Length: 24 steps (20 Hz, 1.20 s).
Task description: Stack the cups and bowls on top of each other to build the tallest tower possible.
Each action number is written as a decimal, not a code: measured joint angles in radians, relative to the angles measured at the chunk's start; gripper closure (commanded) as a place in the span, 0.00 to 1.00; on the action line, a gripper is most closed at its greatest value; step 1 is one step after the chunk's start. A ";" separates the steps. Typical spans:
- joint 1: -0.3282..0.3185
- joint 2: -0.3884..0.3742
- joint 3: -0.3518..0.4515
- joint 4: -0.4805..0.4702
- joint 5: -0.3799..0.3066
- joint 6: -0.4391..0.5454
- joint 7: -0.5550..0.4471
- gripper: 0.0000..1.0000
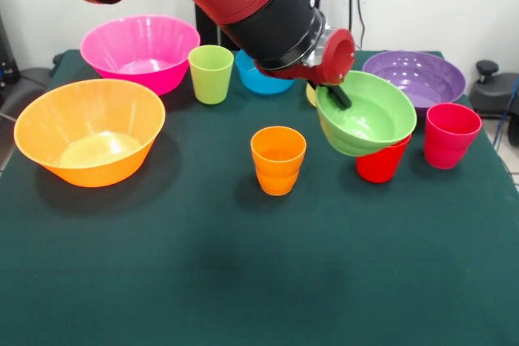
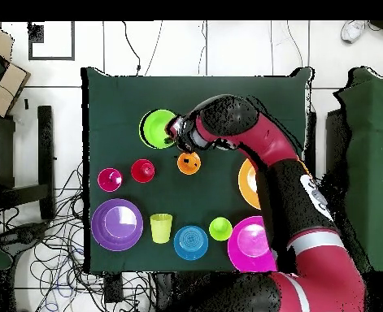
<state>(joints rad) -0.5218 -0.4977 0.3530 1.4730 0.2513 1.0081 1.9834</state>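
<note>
Green plastic, the small light bowl (image 1: 366, 123) hangs tilted right of centre, rim clamped in our gripper (image 1: 338, 95); we judge it could slip, or tip the ribbed orange cup (image 1: 278, 160) left of it.

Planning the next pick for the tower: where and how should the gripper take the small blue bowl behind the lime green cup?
Take the blue bowl by its rim, coming straight down from above, one finger inside and one outside the wall. It sits upright and open-topped, and is probably too wide to span. Choose the rim section facing away from the lime green cup, which stands close beside it.
</note>
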 measured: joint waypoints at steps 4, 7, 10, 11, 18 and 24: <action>-0.023 0.015 0.018 -0.002 -0.018 0.002 0.000 1.00; -0.031 0.024 0.024 -0.006 -0.026 0.004 0.000 1.00; -0.038 0.036 0.031 -0.015 -0.041 0.008 0.000 1.00; -0.040 0.039 0.034 -0.018 -0.046 0.009 0.000 1.00; -0.042 0.053 0.047 -0.034 -0.068 0.029 0.000 1.00; -0.052 0.043 0.065 -0.035 -0.085 0.066 0.000 1.00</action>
<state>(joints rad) -0.5741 -0.4544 0.4182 1.4383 0.1661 1.0737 1.9834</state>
